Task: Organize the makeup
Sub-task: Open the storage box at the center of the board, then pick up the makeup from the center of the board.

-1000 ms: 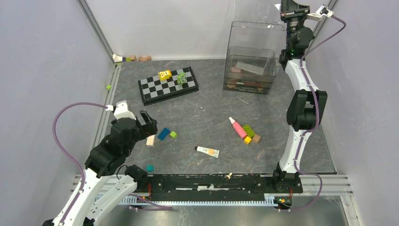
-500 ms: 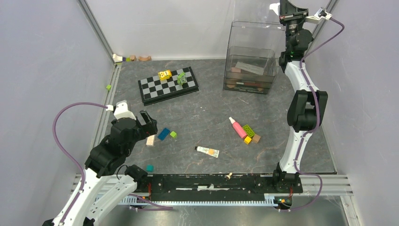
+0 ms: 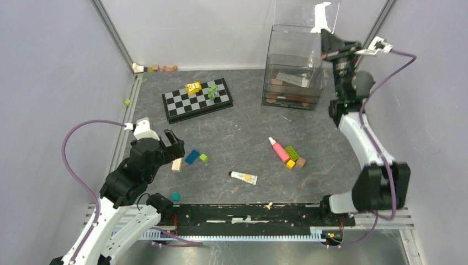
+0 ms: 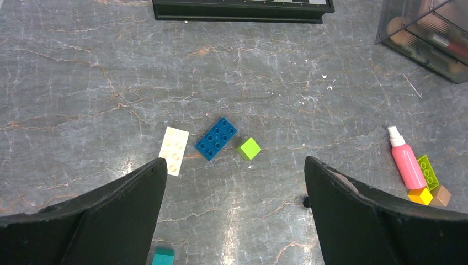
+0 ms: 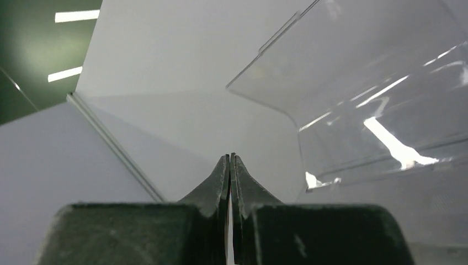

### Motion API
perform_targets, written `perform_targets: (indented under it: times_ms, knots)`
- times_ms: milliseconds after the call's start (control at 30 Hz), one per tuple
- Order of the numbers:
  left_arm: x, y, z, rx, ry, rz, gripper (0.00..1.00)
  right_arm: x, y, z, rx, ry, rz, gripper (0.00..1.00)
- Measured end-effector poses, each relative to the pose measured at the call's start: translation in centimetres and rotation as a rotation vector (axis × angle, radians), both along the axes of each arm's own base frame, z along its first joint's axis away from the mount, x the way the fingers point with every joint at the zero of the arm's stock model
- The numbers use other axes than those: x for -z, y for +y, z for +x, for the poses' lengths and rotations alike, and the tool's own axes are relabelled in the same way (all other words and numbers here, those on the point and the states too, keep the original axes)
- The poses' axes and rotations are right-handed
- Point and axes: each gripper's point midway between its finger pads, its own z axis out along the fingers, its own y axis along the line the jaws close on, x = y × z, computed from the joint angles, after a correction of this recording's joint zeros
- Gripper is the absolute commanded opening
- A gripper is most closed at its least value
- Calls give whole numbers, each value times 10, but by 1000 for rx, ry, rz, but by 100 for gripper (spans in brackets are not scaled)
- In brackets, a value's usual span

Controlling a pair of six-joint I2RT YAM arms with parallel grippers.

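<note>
Swinging down from the back wall, the right claw now moves, pinched shut, beside the clear box's top rim, apparently empty and probably free to fetch again. The pink bottle and cream tube lie on the bench, well apart from it; the left claw hangs wide open, holding nothing

A: Light?
B: Bright, even; ceiling strips overhead, shadows soft.
A: Glare?
B: White streaks on the clear box; dark fingers close up look soft, possibly defocused.
</note>
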Motion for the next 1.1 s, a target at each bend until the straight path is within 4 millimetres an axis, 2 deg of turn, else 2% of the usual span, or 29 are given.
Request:
perform_targets:
  times_ms: [133,233,367,433,533,700,800,1000,1100]
  knots:
    - [0,0,0,2,1,-1,100,19,43,-56,-18,52,-140,4]
    - [0,-1,0,5,3,-2,100,51,72,-82,-49,135,-249,6]
    - [2,-3,0,10,10,-1,100,127,91,-94,-80,335,-403,10]
    - [2,-3,0,10,11,-1,100,172,99,-97,-105,458,-500,13]
    - [2,-3,1,10,12,0,100,231,108,-112,-147,603,-644,19]
    - [3,-3,1,10,15,2,100,299,118,-145,-237,752,-851,28]
    - [4,-3,1,10,20,4,100,319,129,-164,-301,778,-959,31]
    - [6,-4,2,10,29,10,100,339,179,-213,-514,694,-1151,39]
    - [6,-4,3,10,30,10,100,355,193,-236,-595,683,-1226,40]
